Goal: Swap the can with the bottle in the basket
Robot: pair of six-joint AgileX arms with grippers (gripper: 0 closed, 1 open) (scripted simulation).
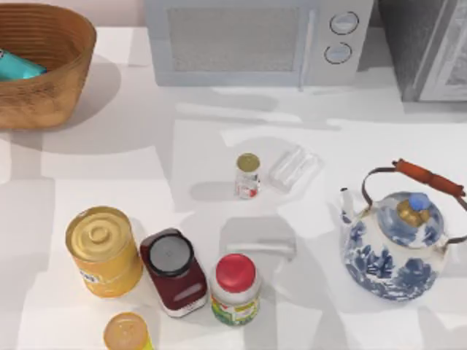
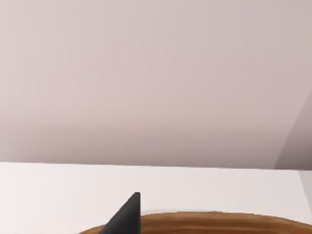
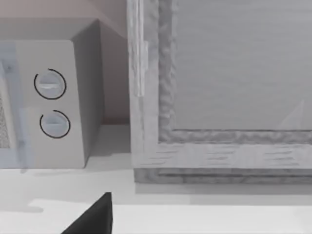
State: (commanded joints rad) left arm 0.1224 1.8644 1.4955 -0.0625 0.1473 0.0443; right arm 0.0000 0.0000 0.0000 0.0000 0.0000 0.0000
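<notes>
Mid-table stands the can [image 1: 248, 175]; bottle [image 1: 18, 67] apparently in basket [image 1: 51, 44]; end effector state unclear.

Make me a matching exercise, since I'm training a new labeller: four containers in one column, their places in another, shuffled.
Things:
1. can
2. bottle
3. teapot
4. yellow tin

Places:
A. inside the basket
B. table's right side
C. mid-table, beside a clear glass
D. left front, next to the dark red jar

Pairs: 1-C, 2-A, 3-B, 4-D

Basket [image 1: 44, 73] and the bottle [image 1: 18, 67] inside it cut by the left edge; orange-yellow cylinder [image 1: 128, 334] cut below
</notes>
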